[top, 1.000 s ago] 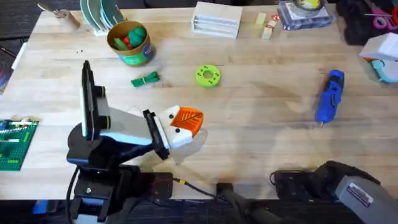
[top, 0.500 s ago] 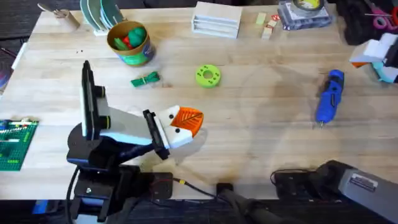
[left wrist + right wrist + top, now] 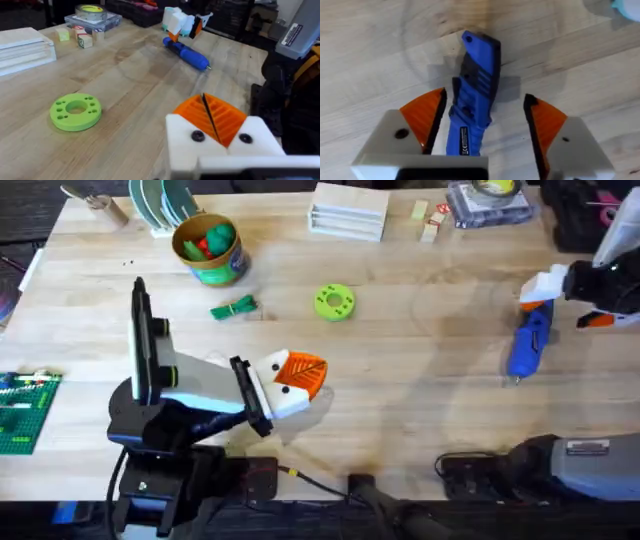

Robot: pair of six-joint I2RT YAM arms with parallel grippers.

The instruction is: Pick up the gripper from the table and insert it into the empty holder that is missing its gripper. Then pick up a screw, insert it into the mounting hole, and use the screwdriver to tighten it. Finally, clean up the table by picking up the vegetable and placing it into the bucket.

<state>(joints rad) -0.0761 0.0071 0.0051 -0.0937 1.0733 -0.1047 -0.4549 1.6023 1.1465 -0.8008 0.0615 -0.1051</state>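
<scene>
Right now the right arm's white gripper with orange pads (image 3: 483,125) hangs over the short screwdriver with the thick blue handle (image 3: 529,340). It seems ready to grab the tool, so the step in hand looks like the picking-up one. Its two orange pads (image 3: 426,115) are spread wide, one on each side of the blue handle, and they are not squeezing it yet. I think they are held like that so they can drop down and close across the handle's thin way.

The screwdriver lies flat on the pale wooden table (image 3: 420,380), far over on the right side. Its long line runs nearly front to back. The thin metal tip (image 3: 516,380) points toward the robot, and the fat end points away.

The left arm's white gripper with orange pads (image 3: 300,375) rests low near the middle of the table, pressed shut with nothing inside. It sits well apart from the screwdriver, out of the way.
</scene>
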